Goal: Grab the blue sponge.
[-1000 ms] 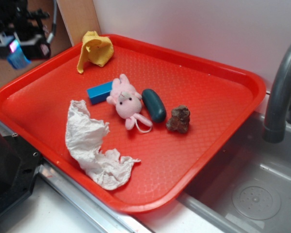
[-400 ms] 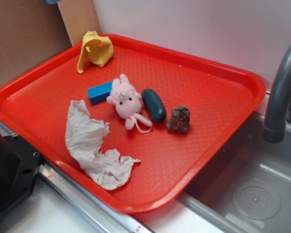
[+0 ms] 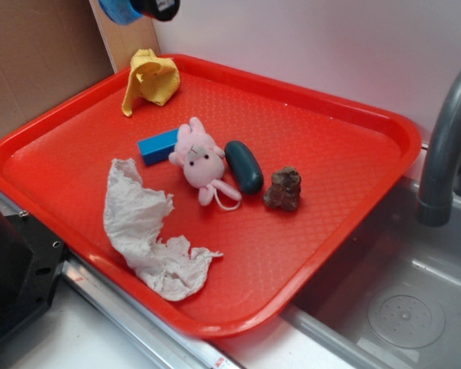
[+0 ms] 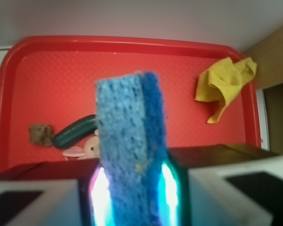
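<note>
pincer (image 4: 132, 188) clenched on the blue sponge (image 4: 129, 141), sponge upright between the pads, held high above the red tray (image 4: 19, 94), yellow cloth (image 4: 224, 87) at 2 o'clock, pink plush (image 3: 200, 157) mid-tray

A plain white wall (image 3: 307, 46) rises behind the scene, with a brown cardboard panel (image 3: 31, 61) at the left and a light wooden board (image 3: 131, 38) beside it. At the right, a grey curved metal faucet (image 3: 446, 146) stands over a grey steel sink basin (image 3: 399, 300). A white surface (image 3: 54, 346) runs along the front edge.
</note>
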Robot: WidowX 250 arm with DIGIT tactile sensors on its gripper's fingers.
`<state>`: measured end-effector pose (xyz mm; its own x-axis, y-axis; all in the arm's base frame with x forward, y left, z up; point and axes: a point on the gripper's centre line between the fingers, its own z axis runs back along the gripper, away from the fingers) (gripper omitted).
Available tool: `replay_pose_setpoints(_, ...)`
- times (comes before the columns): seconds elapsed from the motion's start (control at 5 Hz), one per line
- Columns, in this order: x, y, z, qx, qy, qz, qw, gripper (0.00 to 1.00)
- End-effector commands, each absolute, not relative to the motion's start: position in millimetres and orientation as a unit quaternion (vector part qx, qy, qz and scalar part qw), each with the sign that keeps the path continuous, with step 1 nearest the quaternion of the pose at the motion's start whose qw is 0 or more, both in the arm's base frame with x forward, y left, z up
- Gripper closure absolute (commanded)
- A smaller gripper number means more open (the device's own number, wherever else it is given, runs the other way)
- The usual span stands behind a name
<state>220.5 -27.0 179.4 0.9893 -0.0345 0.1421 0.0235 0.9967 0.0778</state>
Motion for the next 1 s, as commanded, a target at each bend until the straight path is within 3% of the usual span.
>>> replay_pose_setpoints(0.0, 209.1, -7.1, 155.7, 0.042, -0.045, -0.017, 0.998, 1.00)
replay_pose_setpoints(0.2, 212.4, -9.9, 144.6, 0.049, -0.035, -0.018, 0.998, 1.00)
replay_pose_setpoints(0.8, 208.9, -7.4, 149.5, 0.045, -0.040, 0.000, 0.998, 1.00)
